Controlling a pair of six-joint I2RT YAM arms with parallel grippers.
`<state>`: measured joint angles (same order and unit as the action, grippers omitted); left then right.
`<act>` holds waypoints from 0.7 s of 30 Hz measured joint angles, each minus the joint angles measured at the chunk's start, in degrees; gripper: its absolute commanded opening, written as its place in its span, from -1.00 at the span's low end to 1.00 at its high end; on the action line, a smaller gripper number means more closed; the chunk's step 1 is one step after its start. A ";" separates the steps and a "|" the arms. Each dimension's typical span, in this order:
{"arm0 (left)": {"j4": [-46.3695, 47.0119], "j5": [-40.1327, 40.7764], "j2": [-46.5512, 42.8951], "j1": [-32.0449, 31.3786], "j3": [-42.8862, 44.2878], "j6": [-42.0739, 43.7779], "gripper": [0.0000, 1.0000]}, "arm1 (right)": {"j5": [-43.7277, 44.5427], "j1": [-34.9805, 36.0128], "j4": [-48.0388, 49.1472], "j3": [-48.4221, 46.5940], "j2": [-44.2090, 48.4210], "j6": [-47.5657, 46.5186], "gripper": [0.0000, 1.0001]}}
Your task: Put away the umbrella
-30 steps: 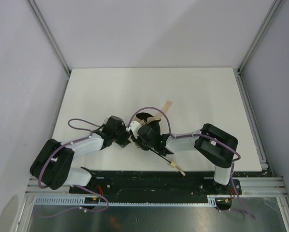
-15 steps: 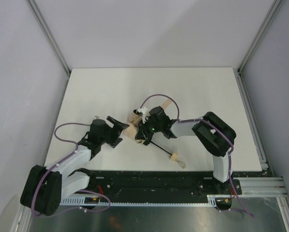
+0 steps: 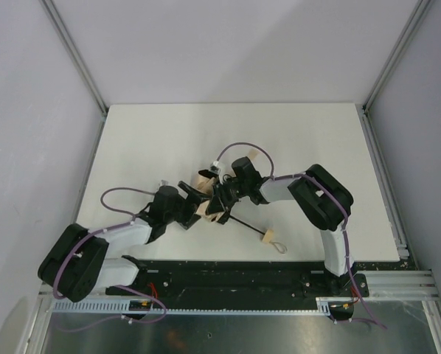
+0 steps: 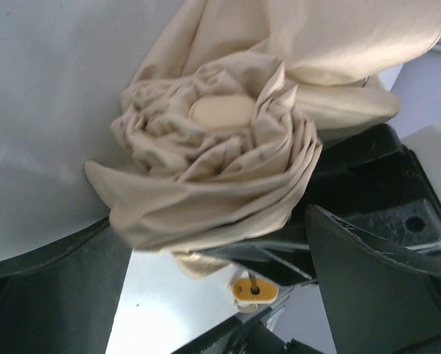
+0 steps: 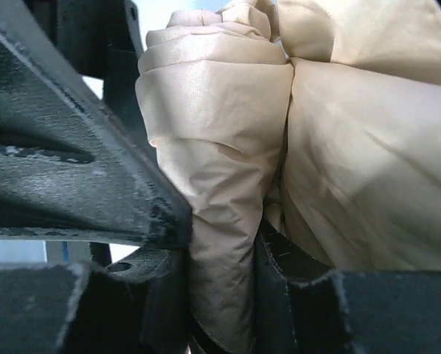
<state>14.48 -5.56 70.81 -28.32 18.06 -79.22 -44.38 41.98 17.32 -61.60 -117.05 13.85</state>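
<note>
A white table fills your overhead view, walled on three sides. Your left arm and right arm reach inward from the near edge and meet near the middle of the table.

Between them lies the umbrella, its beige fabric bunched into a crumpled bundle where the two grippers meet.

In your left wrist view, the left gripper is spread wide. Its dark fingers sit low on either side of the bundle, whose folds spiral around a pale round cap.

In your right wrist view, the right gripper is closed narrow on a fold of the fabric, which is squeezed between its black fingers.

From the bundle, a thin black shaft runs toward the near right. It ends in a small pale handle, with the wrist loop lying just beyond it on the table.
</note>
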 measured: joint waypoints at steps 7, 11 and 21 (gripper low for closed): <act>3.58 4.79 6.10 -1.20 2.71 -2.21 0.71 | -4.20 -0.09 0.83 -0.02 -0.33 1.66 -1.00; 5.01 5.81 9.29 -1.31 3.82 -3.21 0.11 | -6.12 -1.07 2.73 0.00 -0.57 4.52 -1.00; 5.66 7.21 9.92 -1.90 3.06 -4.90 -0.98 | -5.73 -0.85 1.77 -0.79 -1.46 6.10 -0.57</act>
<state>20.14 1.65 80.73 -30.22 21.12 -84.12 -50.11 41.12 19.09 -62.39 -118.52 19.94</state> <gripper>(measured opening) 0.395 0.334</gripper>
